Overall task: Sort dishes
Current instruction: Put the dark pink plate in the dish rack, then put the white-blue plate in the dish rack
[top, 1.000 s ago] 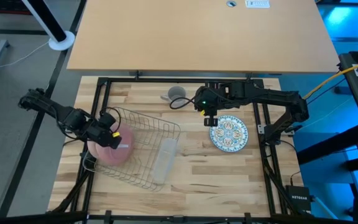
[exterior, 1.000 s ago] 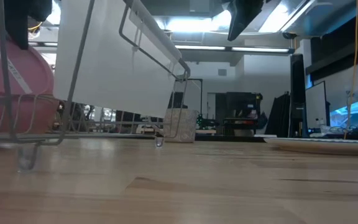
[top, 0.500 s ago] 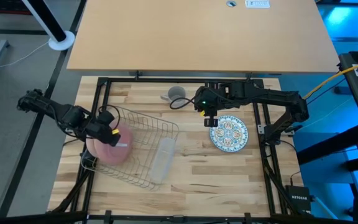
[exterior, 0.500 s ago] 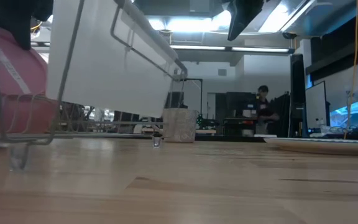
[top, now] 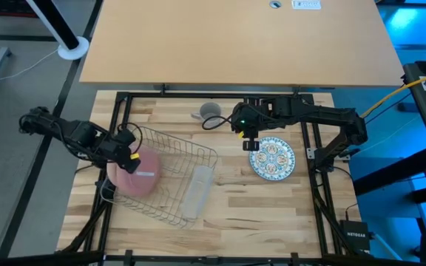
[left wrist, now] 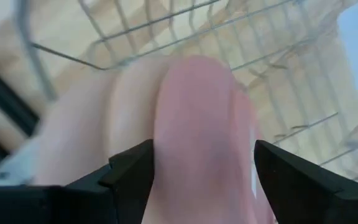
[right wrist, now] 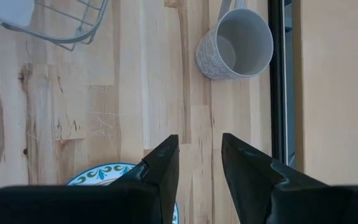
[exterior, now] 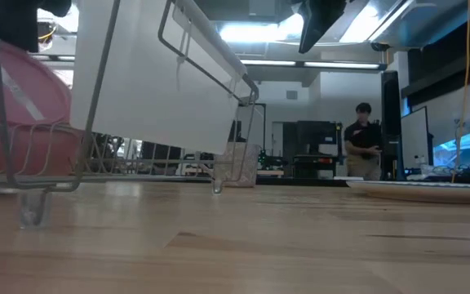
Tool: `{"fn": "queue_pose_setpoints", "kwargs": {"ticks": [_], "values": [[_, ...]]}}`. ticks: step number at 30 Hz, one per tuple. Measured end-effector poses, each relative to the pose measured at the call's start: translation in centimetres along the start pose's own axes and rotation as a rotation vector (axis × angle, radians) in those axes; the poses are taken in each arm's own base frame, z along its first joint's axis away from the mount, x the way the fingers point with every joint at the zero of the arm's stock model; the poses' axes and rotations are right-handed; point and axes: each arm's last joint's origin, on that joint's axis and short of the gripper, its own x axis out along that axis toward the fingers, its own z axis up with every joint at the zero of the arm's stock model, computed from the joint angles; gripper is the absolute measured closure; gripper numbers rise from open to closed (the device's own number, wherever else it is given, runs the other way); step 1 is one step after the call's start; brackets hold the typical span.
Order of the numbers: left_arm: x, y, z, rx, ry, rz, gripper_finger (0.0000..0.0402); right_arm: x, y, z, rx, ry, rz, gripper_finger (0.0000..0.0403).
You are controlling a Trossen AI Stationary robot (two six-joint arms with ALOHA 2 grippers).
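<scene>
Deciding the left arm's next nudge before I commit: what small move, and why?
Probably lift away: the left end effector is open just above the round salmon-pink plate, which already sits inside the wire rack. The right end effector hovers open above the patterned plate.

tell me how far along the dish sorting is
Done: nothing clearly finished. In hand: nothing; the open left gripper is just above the pink plate at the wire rack. Left: the patterned plate lies on the table, the open right gripper hovering over its edge.
</scene>
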Motion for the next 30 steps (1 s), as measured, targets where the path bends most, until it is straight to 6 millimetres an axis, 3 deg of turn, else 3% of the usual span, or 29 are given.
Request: {"fn": "queue_pose_setpoints", "kwargs": {"ticks": [8, 14, 20, 24, 30], "values": [[-1.8, 1.2, 1.0, -0.014, -0.032, 0.066, 0.0141, 0.0, 0.0, 0.0, 0.0, 0.0, 0.0, 0.0278], [-2.9, 0.2, 2.7, -0.014, -0.199, -0.029, 0.0141, 0.0, 0.0, 0.0, -0.001, 0.004, 0.001, 0.0278], [-3.9, -3.8, 6.0, 0.1, -0.528, -0.312, 0.0141, 0.0, 0.2, -0.5, 0.002, 0.053, 0.023, 0.0278], [-4.3, -7.1, 8.0, 0.259, -0.746, -0.415, 0.0141, -0.2, 0.6, -1.3, 0.047, 0.121, 0.139, 0.0278], [-1.6, -11.2, 9.5, 0.489, -0.836, -0.375, 0.0141, -0.6, 1.4, -2.2, 0.234, 0.229, 0.386, 0.0278]]}}
